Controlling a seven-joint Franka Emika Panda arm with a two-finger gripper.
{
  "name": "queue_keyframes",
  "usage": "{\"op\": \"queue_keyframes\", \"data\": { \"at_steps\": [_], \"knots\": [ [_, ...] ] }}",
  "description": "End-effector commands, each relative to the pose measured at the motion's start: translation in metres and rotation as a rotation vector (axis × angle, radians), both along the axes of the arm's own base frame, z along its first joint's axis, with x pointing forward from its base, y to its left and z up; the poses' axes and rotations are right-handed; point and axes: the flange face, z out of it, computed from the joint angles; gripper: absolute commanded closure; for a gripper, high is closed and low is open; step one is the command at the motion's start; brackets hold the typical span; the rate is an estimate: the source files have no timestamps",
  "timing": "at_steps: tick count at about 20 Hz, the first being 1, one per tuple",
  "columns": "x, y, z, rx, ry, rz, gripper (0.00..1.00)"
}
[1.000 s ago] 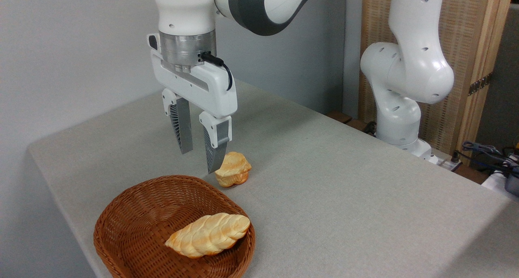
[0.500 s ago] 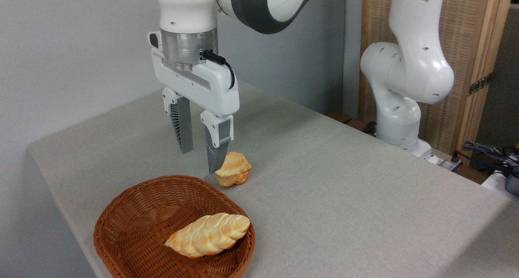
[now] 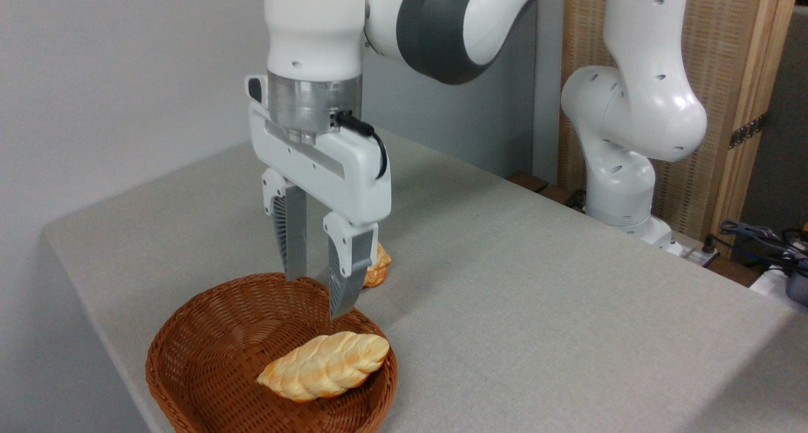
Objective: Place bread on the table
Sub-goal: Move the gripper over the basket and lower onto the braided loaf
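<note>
The bread lies in the near right part of the brown wicker basket, its long axis running from near left to far right, the right tip raised against the basket's rim and the left tip pointing into the bowl. Above the basket's far side hangs the hand, fingers pointing down and spread apart, holding nothing (clear air shows between them). Behind its right finger a small chunky bread piece sits on the desk, mostly hidden. The desk is covered in light grey-beige speckled fabric with a rounded corner at far left. A plain pale wall stands behind; at far right are the arm's white base, a wood-framed woven panel and some cables.
</note>
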Motion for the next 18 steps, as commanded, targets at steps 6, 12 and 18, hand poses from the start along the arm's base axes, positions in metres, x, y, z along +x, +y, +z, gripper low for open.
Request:
{"op": "queue_keyframes", "data": {
  "at_steps": [6,12,18],
  "knots": [
    [0.016,0.006,-0.052,0.107,0.055,-0.503,0.00],
    [0.021,0.024,-0.066,0.140,0.061,-0.651,0.00],
    [0.027,0.022,-0.084,0.139,0.073,-0.648,0.00]
  ]
}}
